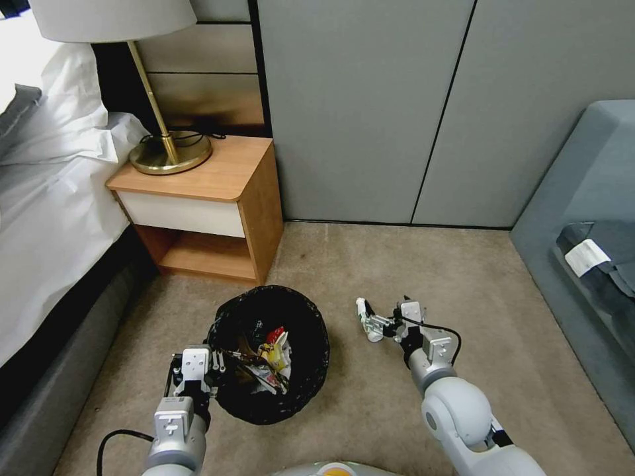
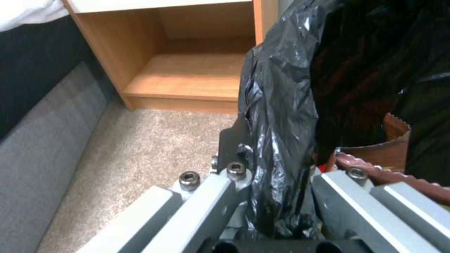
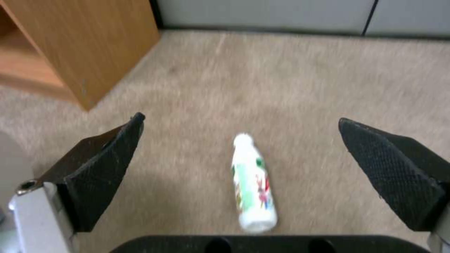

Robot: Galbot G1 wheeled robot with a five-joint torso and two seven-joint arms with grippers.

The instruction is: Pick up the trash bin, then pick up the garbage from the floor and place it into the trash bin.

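One small white bottle (image 3: 252,186) lay on carpet between the wide-spread right gripper (image 3: 244,168), poised for grasping. Left gripper (image 2: 276,196) pinched the trash bin (image 1: 274,354) rim, holding it near for deposits.

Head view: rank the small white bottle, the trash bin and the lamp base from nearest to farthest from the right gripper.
1. small white bottle: on the carpet, right at the open right gripper.
2. trash bin: on the gripper's left, rim held by the left gripper.
3. lamp base: on the nightstand, far left, by the wall.
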